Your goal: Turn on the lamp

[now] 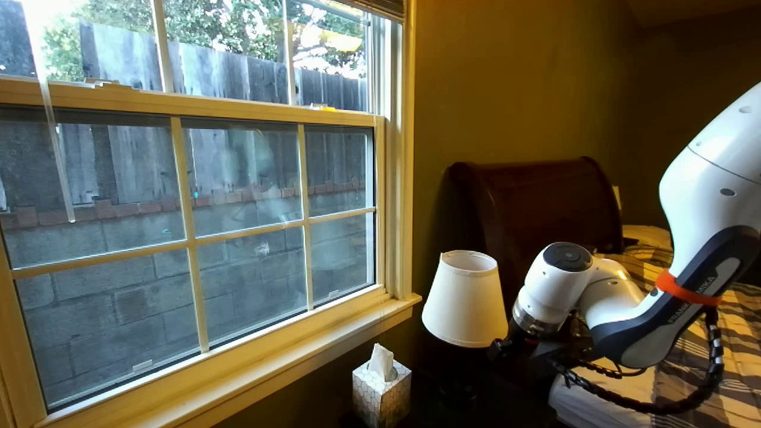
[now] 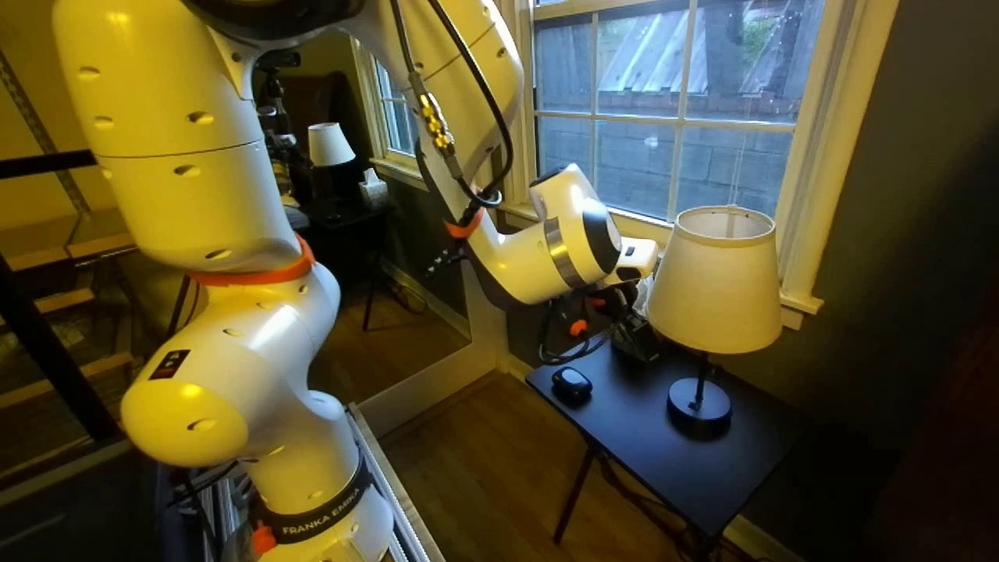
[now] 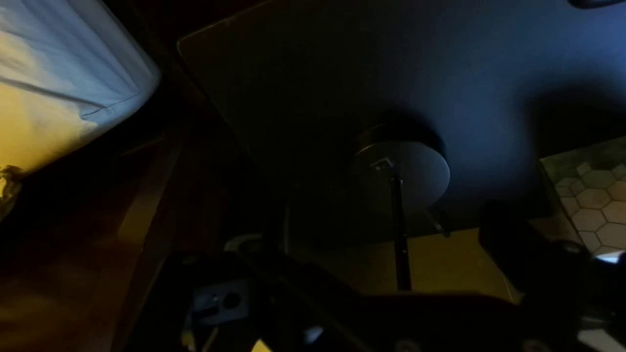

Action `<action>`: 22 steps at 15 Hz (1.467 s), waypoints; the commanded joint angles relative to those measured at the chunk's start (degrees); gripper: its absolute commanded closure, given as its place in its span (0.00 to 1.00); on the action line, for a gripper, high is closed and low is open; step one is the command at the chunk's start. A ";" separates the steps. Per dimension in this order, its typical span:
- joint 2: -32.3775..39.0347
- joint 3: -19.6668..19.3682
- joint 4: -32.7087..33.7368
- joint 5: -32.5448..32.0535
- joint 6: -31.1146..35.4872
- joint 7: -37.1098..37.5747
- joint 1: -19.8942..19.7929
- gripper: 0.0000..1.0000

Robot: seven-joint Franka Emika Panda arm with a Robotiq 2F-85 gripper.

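Note:
The lamp has a cream-white tapered shade in both exterior views (image 1: 465, 303) (image 2: 714, 289). It stands upright on a thin dark pole and round black base (image 2: 700, 402), and the shade shows no glow. In the wrist view the lamp's base (image 3: 423, 171) and pole are seen from above, with a small raised piece (image 3: 383, 164) on the base beside the pole. My gripper (image 3: 391, 230) is open in the wrist view, its dark fingers apart with the pole seen between them. In both exterior views the gripper (image 1: 504, 349) (image 2: 638, 337) is beside the shade's lower edge; its fingertips are hard to make out.
A black table (image 2: 632, 425) carries the lamp, a white tissue box (image 1: 381, 392) and a small rounded black object (image 2: 572, 384). The window sill (image 1: 285, 356) is behind the table. A bed (image 1: 737, 327) with a dark headboard (image 1: 547, 205) stands beside it. A mirror (image 2: 417, 343) shows reflections.

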 commanded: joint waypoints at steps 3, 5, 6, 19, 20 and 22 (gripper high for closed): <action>11.62 -1.63 8.40 -15.23 -2.66 13.59 1.90 0.00; 14.97 -2.10 10.60 -19.58 -2.96 17.42 2.71 0.00; 16.32 -2.47 11.87 -22.53 -3.26 19.93 3.31 0.25; 30.04 -2.31 21.00 -51.63 -15.60 46.33 7.55 1.00; 30.63 -2.15 21.17 -53.62 -17.82 48.45 7.89 1.00; 31.58 -1.97 21.40 -56.98 -21.16 51.75 8.25 1.00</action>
